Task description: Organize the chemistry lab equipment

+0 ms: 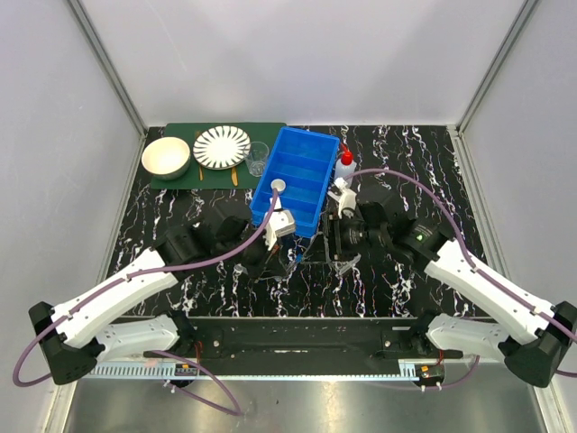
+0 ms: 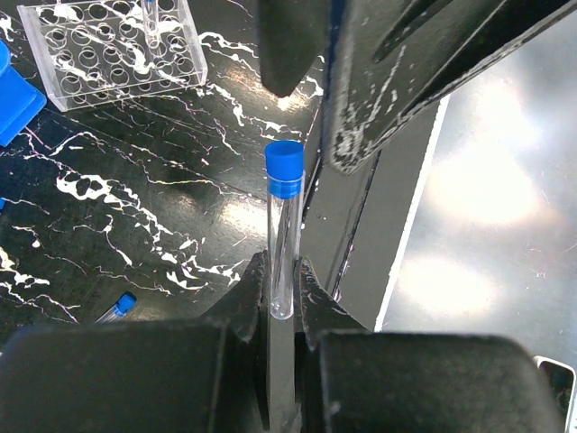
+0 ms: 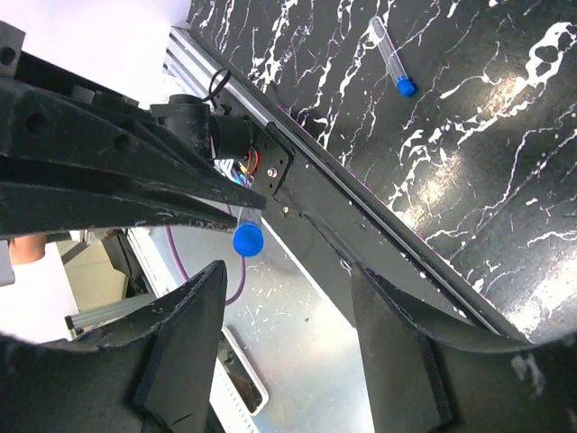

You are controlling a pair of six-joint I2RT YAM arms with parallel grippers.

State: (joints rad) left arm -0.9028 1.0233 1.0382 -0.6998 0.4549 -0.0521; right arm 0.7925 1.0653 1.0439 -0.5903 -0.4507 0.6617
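– Left fingers [image 2: 245, 302] are clamped on a tube [image 2: 283, 244], pinching it low on the glass. Its blue cap points away from the wrist and it's held up off the worktop [image 1: 397, 271].
– And the right fingers [image 3: 185, 347]?
– Spread wide, nothing in them, facing that blue cap from the other side. The cap sits just ahead of the gap, not inside it yet.
– So a handover?
– That's my read: tube passing left to right, bound for the rack [image 2: 113, 54]. The right could simply be standing by, though; I can't rule that out.
– What does the next move need?
– The right has to ease in around the capped end and close squarely before the left lets go. It's smooth round glass, so an off-centre pinch could let it swivel or slip.
– Containers, quickly.
– The rack stands on the worktop on the near side of the bin [image 1: 311, 133], between the arms. One racked tube [image 2: 150, 11] stands towards its near side, and the other holes I can see are empty. The bin holds a lid [image 1: 278, 186] in its nearer compartment, and I can't make out anything else in there. The bottle [image 1: 344, 165] stands beside the bin's far right corner and the beaker [image 1: 257, 159] on its left. Both are too small to tell what's in them.
– Anything loose?
– One loose tube [image 3: 391, 52], lying flat on the worktop.
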